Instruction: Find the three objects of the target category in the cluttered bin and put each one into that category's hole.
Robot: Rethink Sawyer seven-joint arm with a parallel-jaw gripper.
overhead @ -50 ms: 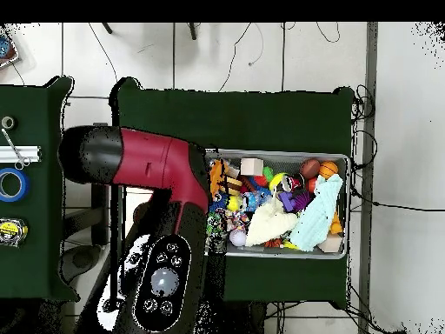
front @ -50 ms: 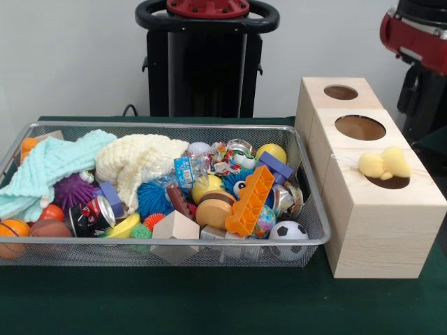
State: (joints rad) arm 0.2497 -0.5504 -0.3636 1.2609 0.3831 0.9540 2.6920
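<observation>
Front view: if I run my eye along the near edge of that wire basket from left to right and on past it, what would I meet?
Small basketball → red drinks can → plain wooden block → little football → wooden box with a yellow plush toy at its hole.

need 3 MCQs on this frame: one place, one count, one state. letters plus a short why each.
1. Where does the yellow plush toy lie?
A. in the mesh bin
B. on the nearest wooden box's hole
C. on the green table cover

2. How many wooden boxes with holes stand beside the bin?
A. two
B. three
C. four

3. The hole of the middle box is:
A. open
B. plugged by a ball
C. under a cloth

Answers:
1. B, the toy rests across that hole's rim.
2. B, three holes in a row.
3. A, nothing lies on it.
</observation>
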